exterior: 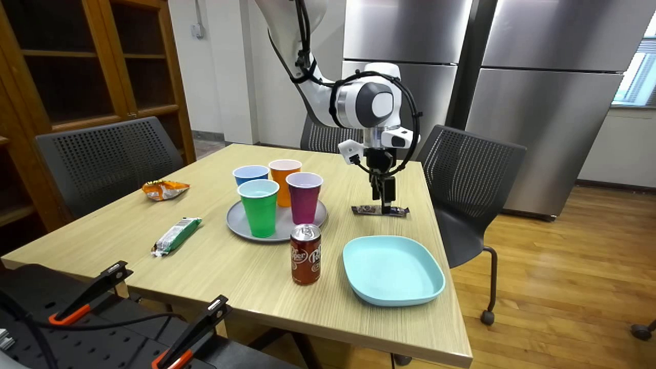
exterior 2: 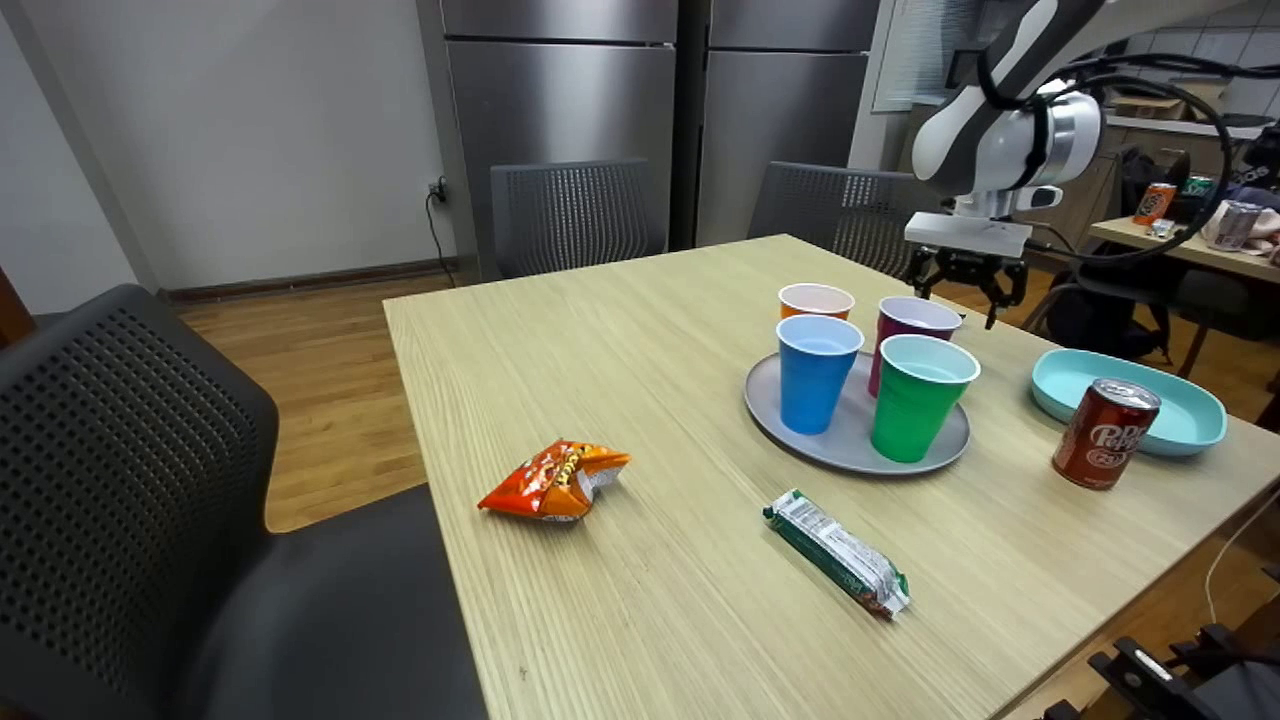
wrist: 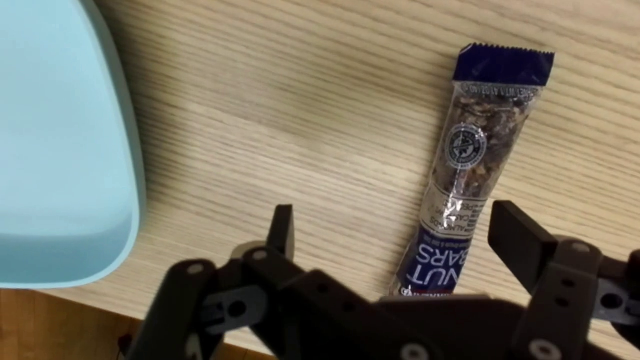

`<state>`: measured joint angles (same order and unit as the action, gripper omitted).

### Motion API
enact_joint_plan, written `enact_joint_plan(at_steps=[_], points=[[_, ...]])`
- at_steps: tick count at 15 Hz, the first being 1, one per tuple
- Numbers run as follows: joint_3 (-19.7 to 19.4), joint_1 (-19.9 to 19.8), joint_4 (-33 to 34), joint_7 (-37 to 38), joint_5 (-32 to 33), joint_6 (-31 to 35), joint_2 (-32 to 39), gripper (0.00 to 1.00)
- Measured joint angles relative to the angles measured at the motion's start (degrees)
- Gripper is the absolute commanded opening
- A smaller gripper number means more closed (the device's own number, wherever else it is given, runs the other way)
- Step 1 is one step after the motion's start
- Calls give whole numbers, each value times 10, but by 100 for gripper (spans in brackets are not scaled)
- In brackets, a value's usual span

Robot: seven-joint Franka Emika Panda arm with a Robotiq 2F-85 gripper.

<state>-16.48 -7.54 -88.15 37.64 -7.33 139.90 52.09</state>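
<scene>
A nut bar [wrist: 465, 165] in a clear and dark blue wrapper lies flat on the table in the wrist view. My gripper [wrist: 392, 217] stands open over it, one finger on each side, with the bar nearer the right-hand finger; its lower end is hidden behind the gripper body. In an exterior view the gripper [exterior: 385, 197] points straight down at the nut bar [exterior: 370, 209], and contact cannot be judged. The gripper [exterior 2: 955, 300] also shows spread wide in an exterior view, where purple and green cups hide most of what lies below. Nothing is held.
Beside the bar is a light blue dish [exterior: 394, 271], and near it a Dr Pepper can [exterior: 306, 256]. A grey plate [exterior: 237, 218] carries several cups, including a green cup [exterior: 260, 210]. Farther off lie a green-wrapped bar [exterior 2: 838, 550] and an orange snack bag [exterior 2: 555, 482].
</scene>
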Motion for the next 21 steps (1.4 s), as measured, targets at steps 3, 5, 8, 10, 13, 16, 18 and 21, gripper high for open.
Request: enact_joint_plan(at_steps=[3, 5, 8, 10, 13, 16, 18, 21], points=[[0, 1, 12, 2, 0, -3, 14, 100], [0, 1, 12, 2, 0, -3, 15, 100], [0, 1, 12, 2, 0, -3, 15, 100], [0, 1, 12, 2, 0, -3, 15, 100], [0, 1, 12, 2, 0, -3, 17, 100], [1, 1, 15, 2, 0, -3, 21, 100], [2, 1, 21, 2, 0, -4, 25, 100], [4, 1, 33, 2, 0, -9, 33, 100]])
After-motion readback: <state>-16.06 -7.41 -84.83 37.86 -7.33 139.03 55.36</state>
